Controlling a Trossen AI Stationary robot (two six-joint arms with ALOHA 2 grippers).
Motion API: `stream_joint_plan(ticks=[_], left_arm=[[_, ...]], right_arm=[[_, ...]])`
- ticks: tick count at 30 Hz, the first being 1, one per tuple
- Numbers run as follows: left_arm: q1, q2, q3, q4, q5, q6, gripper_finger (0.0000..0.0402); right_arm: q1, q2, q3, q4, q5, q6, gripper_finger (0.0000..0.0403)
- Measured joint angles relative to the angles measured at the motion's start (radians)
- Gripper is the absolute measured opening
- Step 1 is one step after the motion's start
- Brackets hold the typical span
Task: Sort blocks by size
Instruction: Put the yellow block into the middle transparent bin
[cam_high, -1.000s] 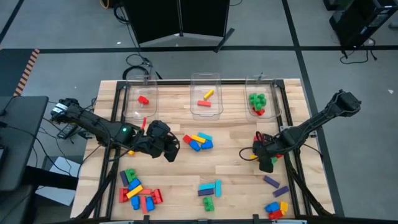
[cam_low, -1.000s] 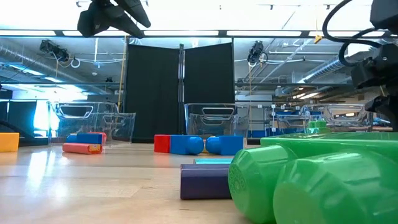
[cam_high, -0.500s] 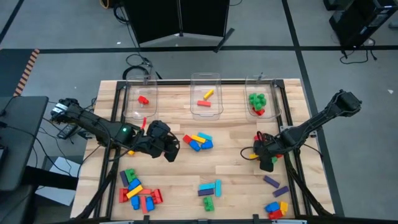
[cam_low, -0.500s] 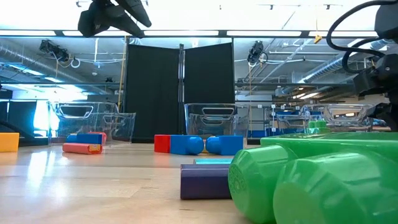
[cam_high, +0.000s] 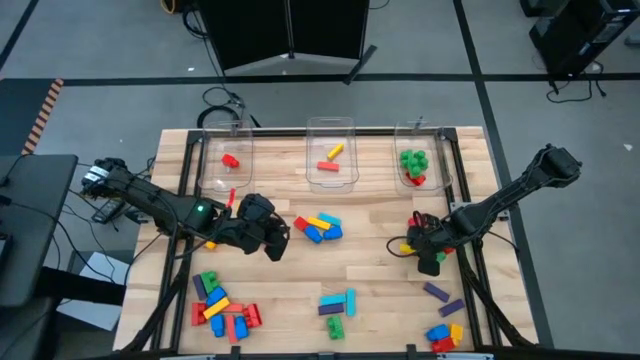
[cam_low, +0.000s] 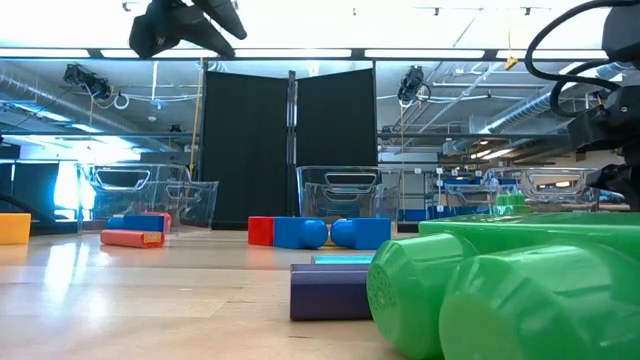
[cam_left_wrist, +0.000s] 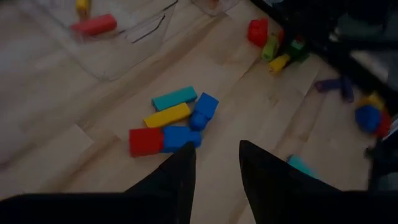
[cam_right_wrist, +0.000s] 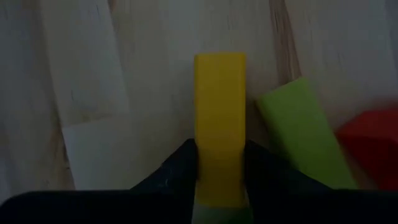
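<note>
At the table's right side, the right gripper (cam_right_wrist: 219, 168) is lowered over a long yellow block (cam_right_wrist: 219, 118), its fingers pressed to both long sides, the block's length running straight out between them. A lime block (cam_right_wrist: 297, 134) and a red block (cam_right_wrist: 370, 143) lie just beside (smooth moulded plastic on pale wood grain). The left gripper (cam_left_wrist: 214, 171), jaws parted and empty, is held near the middle cluster of blocks (cam_high: 318, 227).

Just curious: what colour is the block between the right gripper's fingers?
Yellow block; right wrist view.
</note>
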Motion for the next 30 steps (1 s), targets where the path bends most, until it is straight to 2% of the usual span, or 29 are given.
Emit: stream_joint_plan(ticks=[4, 10, 15, 18, 24, 30], left_arm=[[0.000, 0.000, 0.000, -0.003, 0.000, 0.199, 0.0131], [0.000, 0.000, 0.000, 0.004, 0.002, 0.215, 0.0131], [0.000, 0.000, 0.000, 0.000, -0.001, 0.317, 0.0131], [0.000, -0.012, -0.001, -0.001, 0.050, 0.391, 0.0131], [0.000, -0.075, -0.047, 0.023, 0.100, 0.509, 0.0131], [0.040, -0.267, -0.192, 0.054, 0.142, 0.554, 0.0131]], right_arm=[[0.000, 0.004, 0.018, -0.013, -0.006, 0.010, 0.0113], [0.000, 0.004, 0.103, -0.010, 0.015, 0.010, 0.0113], [-0.004, 0.004, 0.216, -0.053, 0.090, 0.009, 0.0113], [-0.024, 0.004, 0.299, -0.107, 0.137, 0.001, 0.0113], [-0.131, 0.003, 0.486, -0.209, 0.206, -0.032, 0.0113], [-0.312, 0.095, 0.707, -0.218, 0.214, -0.149, 0.0113]])
